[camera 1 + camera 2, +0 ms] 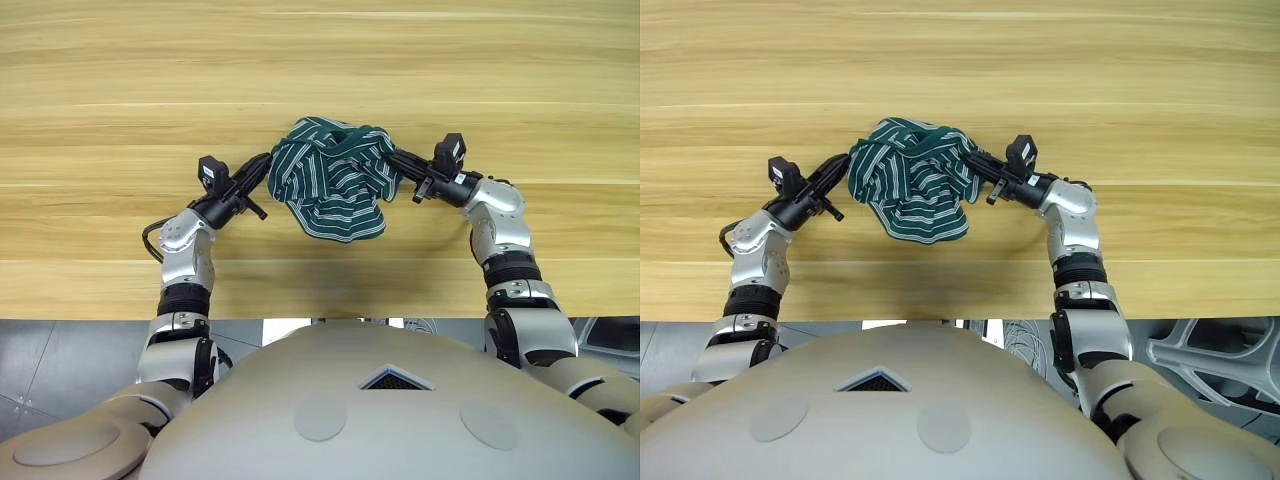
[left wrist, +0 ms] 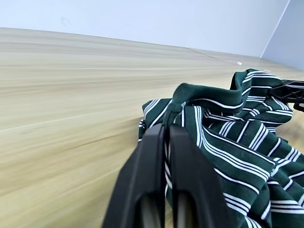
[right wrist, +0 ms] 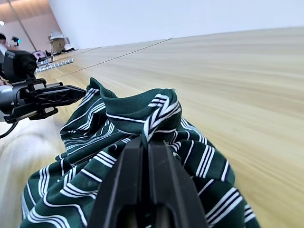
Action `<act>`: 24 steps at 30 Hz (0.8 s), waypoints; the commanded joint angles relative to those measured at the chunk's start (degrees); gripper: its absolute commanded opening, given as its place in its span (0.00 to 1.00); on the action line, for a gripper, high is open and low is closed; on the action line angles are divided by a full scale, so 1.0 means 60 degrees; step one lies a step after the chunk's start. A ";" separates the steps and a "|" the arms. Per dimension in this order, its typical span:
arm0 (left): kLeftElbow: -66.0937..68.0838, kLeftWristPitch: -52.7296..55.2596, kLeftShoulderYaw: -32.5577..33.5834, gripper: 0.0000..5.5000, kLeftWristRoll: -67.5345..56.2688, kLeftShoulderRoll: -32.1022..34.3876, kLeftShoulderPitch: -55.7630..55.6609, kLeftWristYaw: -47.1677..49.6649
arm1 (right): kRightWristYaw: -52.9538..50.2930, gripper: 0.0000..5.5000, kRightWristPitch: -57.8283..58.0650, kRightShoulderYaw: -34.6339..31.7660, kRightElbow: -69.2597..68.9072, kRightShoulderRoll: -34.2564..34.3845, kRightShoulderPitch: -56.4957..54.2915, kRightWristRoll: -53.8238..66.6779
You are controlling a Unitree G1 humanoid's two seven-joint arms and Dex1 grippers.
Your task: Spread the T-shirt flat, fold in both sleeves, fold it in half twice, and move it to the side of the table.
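A dark green T-shirt (image 1: 330,185) with thin white stripes sits in a crumpled bunch on the near half of a light wooden table (image 1: 320,60), strung between the two grippers. It is not spread: the cloth is folded and twisted over itself, with a rounded lobe sagging toward the robot's side.

The left gripper (image 1: 266,168) meets the bunch at its left edge. In the left wrist view its two black fingers (image 2: 152,156) lie pressed together with almost no gap, and a narrow ridge of green fabric rises from between their tips, so the jaws are clamped on a pinch of the shirt's hem or seam. The rest of the garment spreads away beyond the tips and to the robot's right.

The right gripper (image 1: 392,158) meets the bunch at its upper right edge. In the right wrist view its fingers (image 3: 128,180) are likewise closed tight, with a striped fold standing up right at the tips, gripped between them. The cloth falls away on both sides of those jaws.

Whether the lower lobe rests on the tabletop or hangs just above it cannot be told.
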 commanded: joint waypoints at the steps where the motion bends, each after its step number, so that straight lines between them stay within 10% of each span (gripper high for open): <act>1: 0.0139 0.0114 0.0028 0.01 -0.0105 0.0134 -0.0416 -0.0179 | -0.0097 0.00 -0.0103 -0.0102 0.0009 -0.0263 -0.0538 -0.0036; 10: -0.0314 0.0046 -0.0182 0.01 0.0033 0.0144 0.0149 -0.0521 | -0.0236 0.00 -0.0136 -0.0051 0.0035 -0.0275 -0.0687 0.0000; 24: -0.1916 0.0947 0.0193 0.44 -0.0086 0.0573 0.1346 0.0504 | -0.0303 0.00 -0.0005 -0.0003 -0.0007 -0.0270 -0.0596 0.0050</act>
